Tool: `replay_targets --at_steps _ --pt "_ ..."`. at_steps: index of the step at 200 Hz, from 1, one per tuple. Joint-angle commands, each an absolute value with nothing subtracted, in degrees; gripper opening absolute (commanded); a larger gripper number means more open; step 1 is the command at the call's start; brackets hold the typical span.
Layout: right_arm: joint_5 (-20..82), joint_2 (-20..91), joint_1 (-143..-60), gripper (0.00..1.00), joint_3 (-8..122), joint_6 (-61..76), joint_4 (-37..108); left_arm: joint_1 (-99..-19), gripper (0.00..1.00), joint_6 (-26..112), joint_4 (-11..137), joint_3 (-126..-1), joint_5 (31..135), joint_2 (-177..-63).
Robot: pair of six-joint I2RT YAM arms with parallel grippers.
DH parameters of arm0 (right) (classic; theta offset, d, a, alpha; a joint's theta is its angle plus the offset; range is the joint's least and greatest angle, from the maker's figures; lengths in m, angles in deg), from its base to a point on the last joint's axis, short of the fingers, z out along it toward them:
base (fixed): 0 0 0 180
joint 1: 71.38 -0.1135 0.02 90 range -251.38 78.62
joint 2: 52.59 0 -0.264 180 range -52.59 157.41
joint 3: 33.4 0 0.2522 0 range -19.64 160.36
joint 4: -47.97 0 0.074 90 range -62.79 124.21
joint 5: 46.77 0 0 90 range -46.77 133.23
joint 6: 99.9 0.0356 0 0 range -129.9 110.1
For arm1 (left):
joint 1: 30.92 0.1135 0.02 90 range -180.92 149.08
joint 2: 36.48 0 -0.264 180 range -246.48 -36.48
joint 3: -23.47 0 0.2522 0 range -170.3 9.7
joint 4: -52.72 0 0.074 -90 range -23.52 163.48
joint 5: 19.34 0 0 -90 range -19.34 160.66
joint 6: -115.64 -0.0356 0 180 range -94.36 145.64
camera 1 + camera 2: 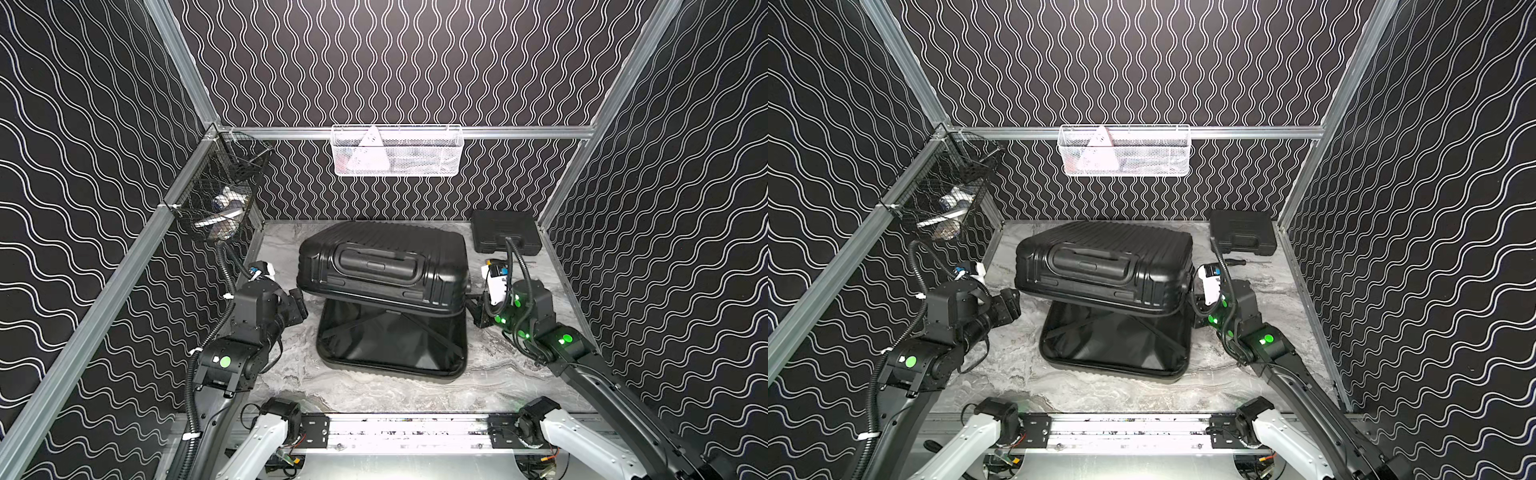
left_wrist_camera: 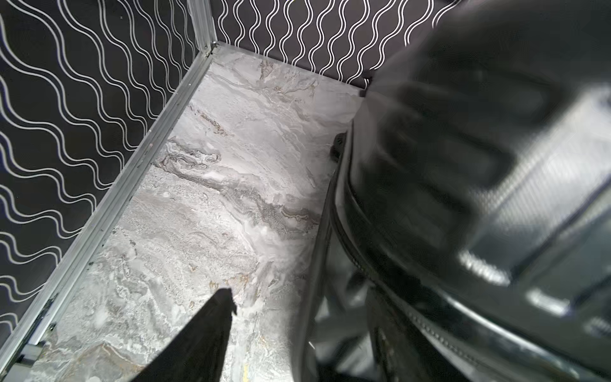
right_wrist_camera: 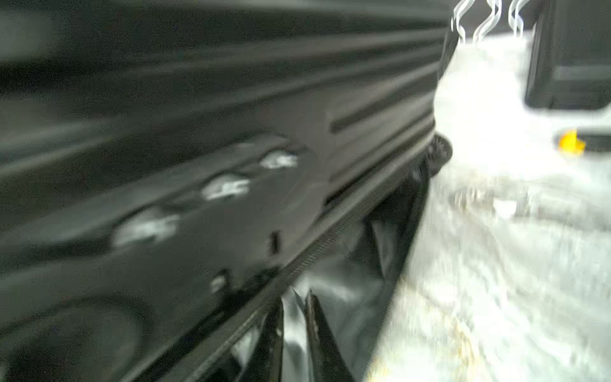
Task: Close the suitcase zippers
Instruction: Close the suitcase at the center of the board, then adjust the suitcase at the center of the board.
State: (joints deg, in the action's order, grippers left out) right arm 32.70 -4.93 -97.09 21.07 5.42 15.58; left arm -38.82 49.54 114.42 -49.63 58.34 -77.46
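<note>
- The suitcase sat half open between the two grippers. Its ribbed upper shell was raised and tilted over the lower shell, which lay flat with its black lining and crossed straps showing.
- The zippers were undone: the toothed band ran along the rim of the upper shell, right past the right gripper and near the left gripper.
- The right gripper was up against the shell's side edge. Its fingers stood nearly together with a slim gap, and the blur hid whether they pinched anything.
- The left gripper's jaws stood apart and empty. One finger in the wrist view hung over the grey marble tabletop, the other over the suitcase, with the suitcase's edge between them.
- Both grippers were low over that tabletop.
- A flat black tool case lay beyond the right gripper, apart from the suitcase.
- A black wire basket hung beyond and above the left gripper. A white mesh basket hung on the back wall, well above both.
</note>
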Motion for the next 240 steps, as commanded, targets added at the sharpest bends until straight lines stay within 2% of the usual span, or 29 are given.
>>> replay_targets --at_steps 1,21,50,78,105,136,156,180,211,240 --pt "36.2 -7.2 -97.1 0.19 18.1 8.8 13.7 -38.9 0.68 50.2 112.2 -49.2 58.5 -77.4" --pt "41.8 -8.5 -98.6 0.20 16.4 9.9 11.6 -38.9 0.67 50.8 113.4 -49.2 56.9 -77.3" --pt "47.2 -7.7 -98.6 0.31 15.1 11.7 9.6 -38.8 0.70 50.9 114.5 -49.2 54.2 -76.0" --pt "45.6 -3.2 -98.6 0.32 13.0 15.3 11.6 -38.8 0.68 52.2 114.7 -49.0 64.2 -78.0" --pt "38.3 2.3 -98.7 0.34 10.6 16.0 16.3 -39.0 0.68 54.2 116.9 -48.3 75.3 -81.1" --pt "32.9 7.1 -101.5 0.39 8.0 16.6 23.5 -38.9 0.74 52.2 119.8 -49.1 76.5 -79.8" --pt "30.3 8.8 -104.1 0.40 7.0 16.8 27.9 -39.0 0.74 49.0 123.5 -51.3 78.4 -82.4" --pt "31.0 10.9 -106.8 0.43 7.4 17.3 30.3 -39.0 0.71 44.6 129.5 -54.8 78.8 -85.7" --pt "32.1 14.8 -108.8 0.43 8.3 18.5 33.7 -38.9 0.75 40.5 136.3 -58.8 81.9 -86.3" --pt "32.5 18.4 -109.6 0.43 9.1 20.1 38.3 -38.9 0.75 40.2 136.1 -54.3 84.5 -87.5"
